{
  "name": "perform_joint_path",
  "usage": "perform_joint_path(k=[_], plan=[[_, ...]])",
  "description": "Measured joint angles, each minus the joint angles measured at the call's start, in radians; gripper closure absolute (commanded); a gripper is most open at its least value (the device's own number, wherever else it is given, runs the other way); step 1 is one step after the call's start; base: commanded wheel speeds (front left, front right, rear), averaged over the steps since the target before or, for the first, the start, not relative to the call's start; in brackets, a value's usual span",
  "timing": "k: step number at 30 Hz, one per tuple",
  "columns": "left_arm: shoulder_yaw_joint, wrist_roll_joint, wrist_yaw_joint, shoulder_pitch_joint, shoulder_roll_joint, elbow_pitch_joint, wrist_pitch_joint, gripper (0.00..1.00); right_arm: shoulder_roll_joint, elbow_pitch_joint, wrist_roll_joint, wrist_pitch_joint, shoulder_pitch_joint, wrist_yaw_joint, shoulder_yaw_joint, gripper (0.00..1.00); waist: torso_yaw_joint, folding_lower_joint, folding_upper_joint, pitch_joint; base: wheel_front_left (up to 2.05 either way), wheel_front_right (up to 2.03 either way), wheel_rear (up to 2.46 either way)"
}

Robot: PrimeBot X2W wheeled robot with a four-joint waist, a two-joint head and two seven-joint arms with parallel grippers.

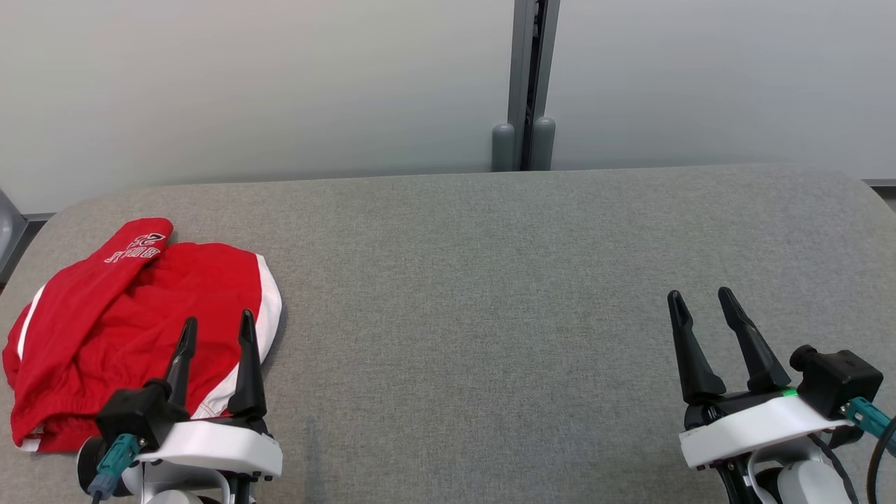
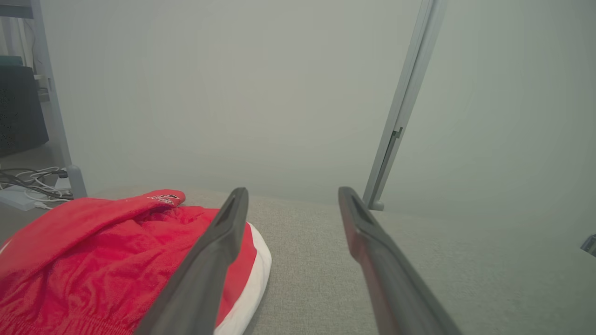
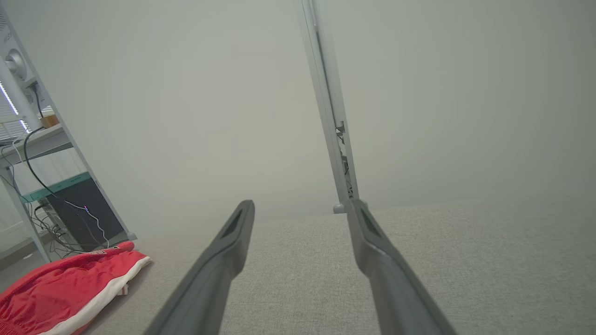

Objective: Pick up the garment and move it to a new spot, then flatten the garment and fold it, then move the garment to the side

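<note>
The garment (image 1: 105, 329) is bright red with white side stripes and white lettering. The desk (image 1: 490, 315) is flecked grey cloth. The left claw (image 1: 218, 318) and right claw (image 1: 700, 294) have black fingers (image 1: 246, 371), white bodies (image 1: 210, 444) and teal plugs (image 1: 115, 451).

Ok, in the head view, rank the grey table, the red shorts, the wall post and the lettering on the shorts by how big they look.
Largest to smallest:
1. grey table
2. red shorts
3. wall post, though it stands farther back, so its true size is unsure
4. lettering
</note>
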Motion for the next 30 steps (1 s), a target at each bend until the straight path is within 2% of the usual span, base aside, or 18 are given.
perform_joint_path(k=[30], plan=[[-0.021, 0.2, 0.023, 0.0, 0.003, -0.016, -0.045, 0.0, -0.003, -0.031, -0.201, -0.059, 0.005, 0.002, 0.019, 0.0, 0.003, 0.0, 0.0, -0.004, 0.0, 0.0, 0.0]])
